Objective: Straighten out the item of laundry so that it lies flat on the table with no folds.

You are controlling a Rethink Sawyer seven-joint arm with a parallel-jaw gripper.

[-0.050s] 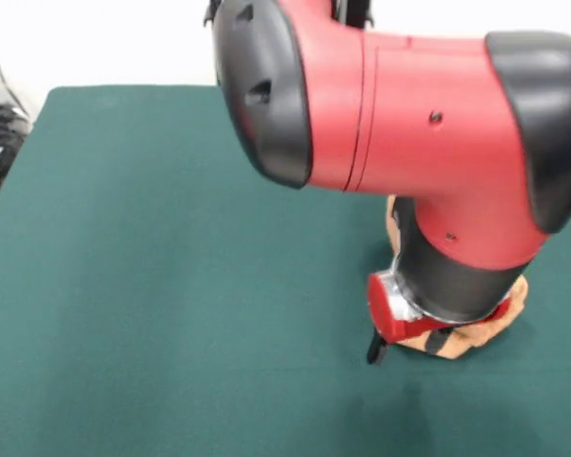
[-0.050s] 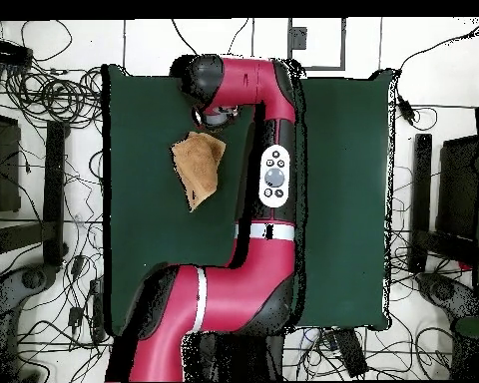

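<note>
The item of laundry (image 2: 199,168), a small tan towel, lies bunched on the dark green table (image 2: 144,229) in the overhead view. It tapers to a point at one end and has a fold along its side. In the front view only parts of the towel (image 1: 481,331) show from behind the arm's wrist. The gripper (image 1: 379,345) is down at the towel's edge, close to the cloth and the table. From overhead, the gripper (image 2: 215,117) sits at the towel's upper corner, mostly hidden under the wrist. It does not hold the cloth.
The red and black arm (image 1: 409,114) fills the upper right of the front view and hides much of the towel. Overhead, the arm (image 2: 273,180) runs along the middle of the table. Cables and equipment (image 2: 44,100) lie on the floor around the table.
</note>
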